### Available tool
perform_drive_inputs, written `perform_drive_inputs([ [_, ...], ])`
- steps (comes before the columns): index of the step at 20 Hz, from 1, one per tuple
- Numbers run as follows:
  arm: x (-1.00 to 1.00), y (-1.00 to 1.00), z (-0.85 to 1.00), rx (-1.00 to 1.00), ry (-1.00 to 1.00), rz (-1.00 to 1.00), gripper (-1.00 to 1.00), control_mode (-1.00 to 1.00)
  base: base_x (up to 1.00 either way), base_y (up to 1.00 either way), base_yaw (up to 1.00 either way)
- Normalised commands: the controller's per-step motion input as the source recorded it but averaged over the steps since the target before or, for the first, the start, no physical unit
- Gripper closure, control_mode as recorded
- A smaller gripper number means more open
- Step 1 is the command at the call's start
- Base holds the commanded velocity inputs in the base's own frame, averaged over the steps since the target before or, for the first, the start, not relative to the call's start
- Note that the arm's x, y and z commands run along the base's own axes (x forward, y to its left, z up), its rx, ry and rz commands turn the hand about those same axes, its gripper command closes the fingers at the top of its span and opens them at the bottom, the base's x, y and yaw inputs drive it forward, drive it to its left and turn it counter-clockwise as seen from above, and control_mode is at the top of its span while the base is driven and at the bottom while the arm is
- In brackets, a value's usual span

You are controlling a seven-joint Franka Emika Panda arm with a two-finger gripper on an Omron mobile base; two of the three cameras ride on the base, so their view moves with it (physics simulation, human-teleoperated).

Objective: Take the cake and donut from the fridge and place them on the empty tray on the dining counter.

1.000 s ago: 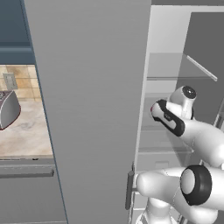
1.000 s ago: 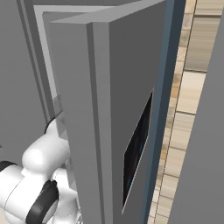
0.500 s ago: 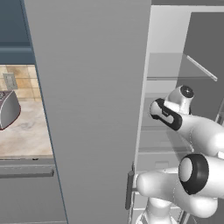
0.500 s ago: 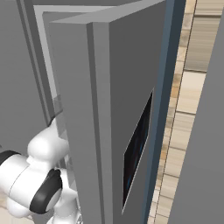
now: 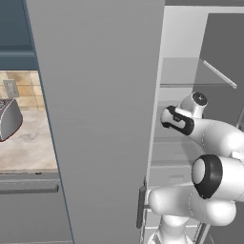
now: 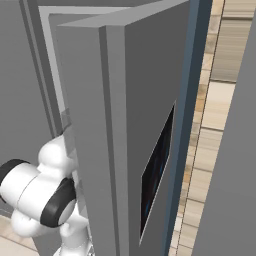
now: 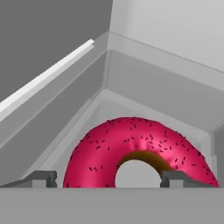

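Toaster (image 5: 8,119): on the kitchen worktop at far left, well apart from the work; no part in the task.
Fridge door (image 5: 100,119): swung open, giving the arm (image 5: 209,143) room to reach past it onto a shelf inside the fridge (image 5: 190,71).
Gripper (image 7: 106,178): fingertips (image 7: 40,177) apart, one outside the ring on the left, the other by the hole's right edge, set astride one side of the ring for a pinch; not yet clamped on it.
Donut (image 7: 139,151): pink, sprinkled, lying flat on the shelf near a back corner, just ahead of the gripper.
Cake: not made out.
Change from earlier: arm joints shifted a little in both base views; door and toaster unmoved.
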Motion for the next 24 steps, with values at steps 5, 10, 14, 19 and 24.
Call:
perform_drive_inputs([
  [5, 0.07, -0.01, -0.38, 0.0, 0.06, 0.0, -1.0, -1.0, 0.0, 0.0, 0.0],
  [10, 0.0, 0.0, -0.45, 0.0, 0.09, 0.0, -1.0, -1.0, 0.0, 0.0, 0.0],
  [14, -0.04, 0.0, -0.32, 0.0, 0.09, 0.0, -1.0, -1.0, 0.0, 0.0, 0.0],
  [19, -0.3, 0.08, -0.37, 0.0, 0.03, 0.0, -1.0, -1.0, 0.0, 0.0, 0.0],
  [24, -0.41, 0.15, -0.62, 0.0, -0.02, 0.0, -1.0, -1.0, 0.0, 0.0, 0.0],
])
